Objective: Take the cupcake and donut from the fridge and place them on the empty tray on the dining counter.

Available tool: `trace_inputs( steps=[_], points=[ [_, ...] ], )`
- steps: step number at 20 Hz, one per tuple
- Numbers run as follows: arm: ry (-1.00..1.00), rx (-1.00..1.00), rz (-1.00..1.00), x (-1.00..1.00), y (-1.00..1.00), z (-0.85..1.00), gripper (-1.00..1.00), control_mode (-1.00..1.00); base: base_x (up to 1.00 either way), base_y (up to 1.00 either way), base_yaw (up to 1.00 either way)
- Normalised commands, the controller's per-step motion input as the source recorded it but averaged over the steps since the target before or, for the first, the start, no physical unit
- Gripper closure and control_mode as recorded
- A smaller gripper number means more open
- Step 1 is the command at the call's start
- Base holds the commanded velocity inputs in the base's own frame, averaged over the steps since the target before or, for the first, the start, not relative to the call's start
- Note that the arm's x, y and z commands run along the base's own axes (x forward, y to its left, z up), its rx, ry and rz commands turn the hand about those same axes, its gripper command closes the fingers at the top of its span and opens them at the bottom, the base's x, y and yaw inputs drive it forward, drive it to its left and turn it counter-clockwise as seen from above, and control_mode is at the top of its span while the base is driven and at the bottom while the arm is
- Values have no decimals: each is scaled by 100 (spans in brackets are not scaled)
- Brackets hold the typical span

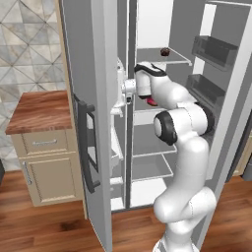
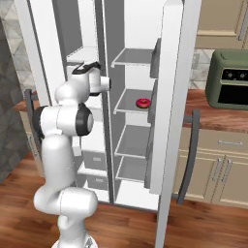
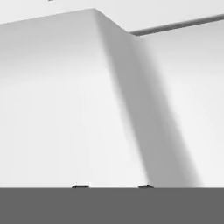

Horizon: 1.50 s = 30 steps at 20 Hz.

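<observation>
White arm (image 1: 179, 147) inside fridge (image 1: 98, 123), donut (image 2: 143, 102) shelved, cupcake (image 1: 165, 51) above

I see a warm brown wood-plank floor (image 1: 44, 224) running beneath everything. On it stands a beige drawer cabinet with a reddish wood top (image 1: 42, 147); behind that cabinet rises a grey patterned tile wall (image 1: 27, 44). Across the floor, another run of beige cabinets (image 2: 220, 169) carries a dark green toaster oven (image 2: 227, 80).
</observation>
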Motion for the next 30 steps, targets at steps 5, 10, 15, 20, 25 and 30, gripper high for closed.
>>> trace_inputs(
  steps=[5,10,15,20,25,30],
  points=[
    [15,0,13,-11,100,0,100,-100,0,0,0],
    [11,-2,9,-11,100,-3,100,-100,0,0,0],
    [-4,-2,-1,-4,45,-4,100,-100,0,0,0],
    [-2,-6,0,-19,-89,56,100,-100,0,0,0],
    [-18,-41,0,-40,-87,27,100,-100,0,0,0],
    [-46,-57,0,-95,-83,6,100,-100,0,0,0]
  ],
)
